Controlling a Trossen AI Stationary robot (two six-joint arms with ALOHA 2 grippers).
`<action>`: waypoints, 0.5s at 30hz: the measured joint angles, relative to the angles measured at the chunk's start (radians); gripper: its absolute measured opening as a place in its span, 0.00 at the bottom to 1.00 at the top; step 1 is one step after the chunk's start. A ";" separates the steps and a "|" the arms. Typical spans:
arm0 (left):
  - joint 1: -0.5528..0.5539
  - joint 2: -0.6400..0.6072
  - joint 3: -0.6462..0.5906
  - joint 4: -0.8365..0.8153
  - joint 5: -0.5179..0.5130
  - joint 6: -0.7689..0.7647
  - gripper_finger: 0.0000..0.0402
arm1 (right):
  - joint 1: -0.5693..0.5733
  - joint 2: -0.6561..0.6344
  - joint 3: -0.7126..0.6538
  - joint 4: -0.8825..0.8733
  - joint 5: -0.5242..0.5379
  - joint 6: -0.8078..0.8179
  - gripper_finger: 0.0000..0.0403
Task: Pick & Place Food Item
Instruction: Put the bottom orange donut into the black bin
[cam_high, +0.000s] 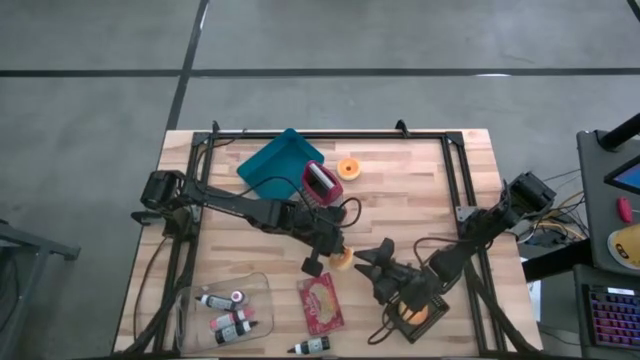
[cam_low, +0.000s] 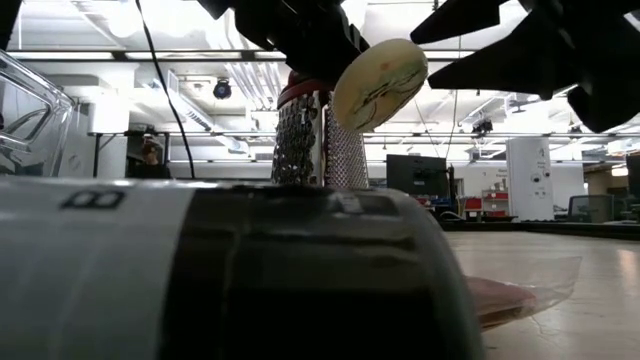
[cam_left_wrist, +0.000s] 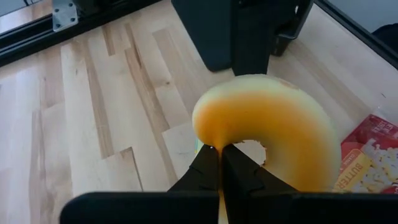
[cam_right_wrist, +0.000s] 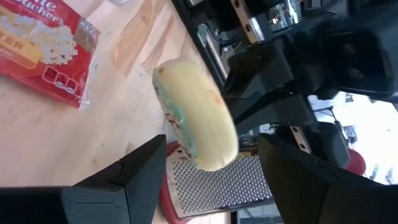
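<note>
Held aloft over the middle of the table (cam_high: 420, 175), toward its front edge: a yellow-orange doughnut (cam_high: 341, 260), pinched at its ring between the closed fingers of the left gripper (cam_high: 338, 256). Seen from the left wrist, fingers (cam_left_wrist: 208, 171) pressed together through the doughnut's hole. In the low view, doughnut (cam_low: 380, 84) tilted, pale underside showing, clear of the tabletop.

Just beside it, toward the right edge: right gripper (cam_high: 368, 262), jaws spread wide, facing the doughnut and not touching it. From the right wrist, doughnut (cam_right_wrist: 196, 115) framed between the two parted fingers (cam_right_wrist: 140, 171), with the left gripper's dark body behind it.

Near the front edge, left of the doughnut: red popcorn packet (cam_high: 321, 303), lying flat. At the front left corner: clear plastic tub (cam_high: 222, 310) with small bottles inside; one more bottle (cam_high: 312, 347) lying at the front edge. Toward the back edge: teal tray (cam_high: 275, 165), a red-framed box grater (cam_high: 319, 183) touching its near corner, and a second orange doughnut (cam_high: 349, 168) just right of the grater. Under the right arm, near the front right: a black wire basket (cam_high: 415, 312) with something orange inside.
</note>
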 joint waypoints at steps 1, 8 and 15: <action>0.000 0.000 0.000 0.002 0.001 0.000 0.00 | -0.005 0.001 0.000 0.000 -0.007 -0.001 0.61; 0.000 0.000 0.000 0.014 0.009 -0.004 0.00 | -0.039 0.019 0.005 0.058 -0.046 -0.047 0.59; 0.000 0.000 0.000 0.016 0.009 -0.008 0.00 | -0.049 0.036 0.029 0.057 -0.058 -0.060 0.56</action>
